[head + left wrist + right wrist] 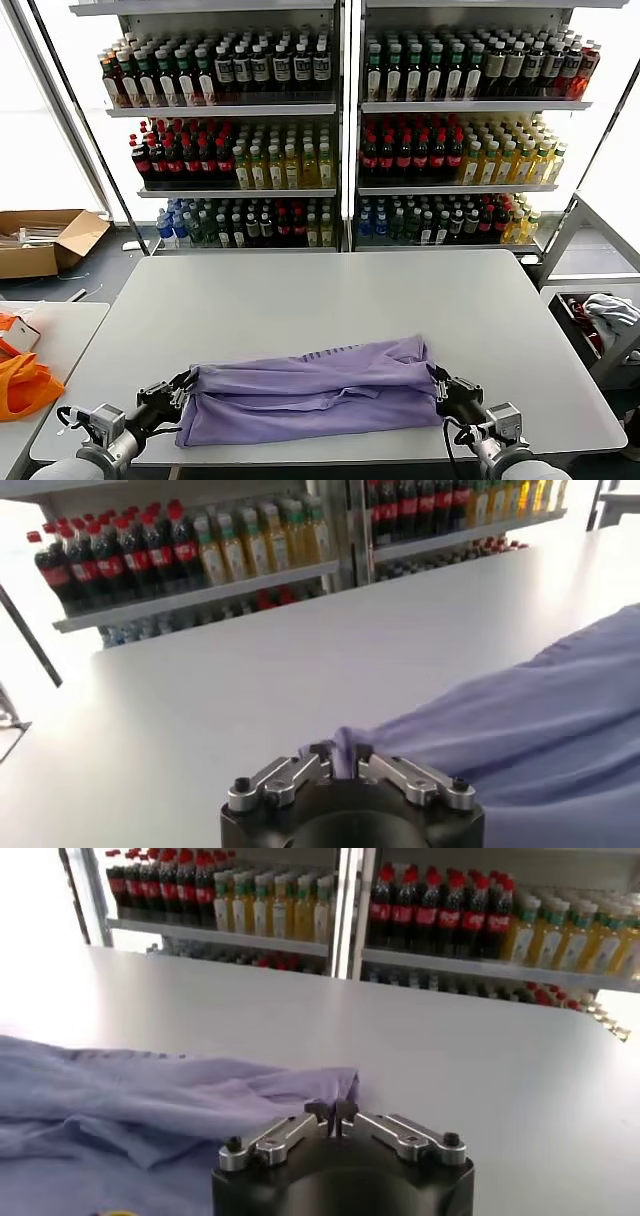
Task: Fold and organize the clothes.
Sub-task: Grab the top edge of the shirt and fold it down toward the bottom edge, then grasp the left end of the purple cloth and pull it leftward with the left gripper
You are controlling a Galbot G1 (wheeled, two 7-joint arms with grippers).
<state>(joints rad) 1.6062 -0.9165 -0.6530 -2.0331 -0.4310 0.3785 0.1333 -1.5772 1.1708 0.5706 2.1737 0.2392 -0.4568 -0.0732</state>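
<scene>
One rumpled, half-folded lavender T-shirt (pixel 315 390)

T-shirt (pixel 315 392) spread on the near half of the table (pixel 330 290), left end effector (pixel 184 389) at its left edge, right end effector (pixel 438 387) at its right edge, bottle shelves (pixel 340 130) behind the table, cardboard box (pixel 45 240) on the floor far left

The T-shirt's (pixel 315 392) print shows in a strip along its far fold, and the sleeves can't be made out.

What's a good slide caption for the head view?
Left gripper and right gripper pinch opposite ends of the lavender T-shirt on the white table.
</scene>
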